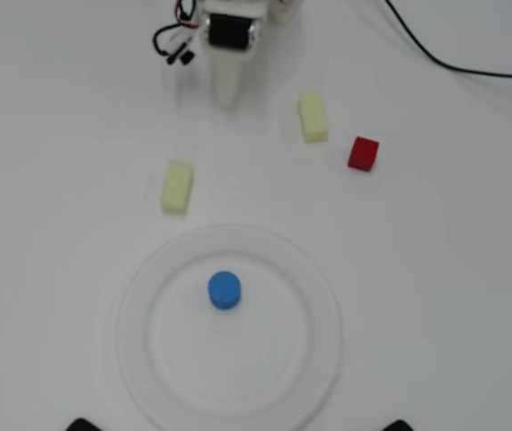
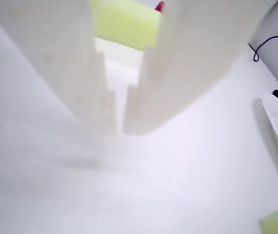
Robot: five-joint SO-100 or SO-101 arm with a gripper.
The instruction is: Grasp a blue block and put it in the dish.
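Observation:
The blue block (image 1: 225, 290), a short bright blue cylinder, stands upright inside the dish (image 1: 136, 310), a large round white plate at the front of the table, a little behind the plate's centre. My gripper (image 1: 227, 93) is far from it at the back of the table, near the arm's base, pointing toward the plate. In the wrist view the gripper (image 2: 120, 126) has its white fingers (image 2: 178, 68) almost touching at the tips, with nothing between them. A sliver of the blue block and part of the dish show at the right edge of the wrist view.
Two pale yellow blocks (image 1: 176, 187) (image 1: 312, 117) and a red cube (image 1: 363, 153) lie between the arm and the plate. A black cable (image 1: 436, 58) runs along the back right. The wrist view shows a yellow block (image 2: 124, 22) just beyond the fingers.

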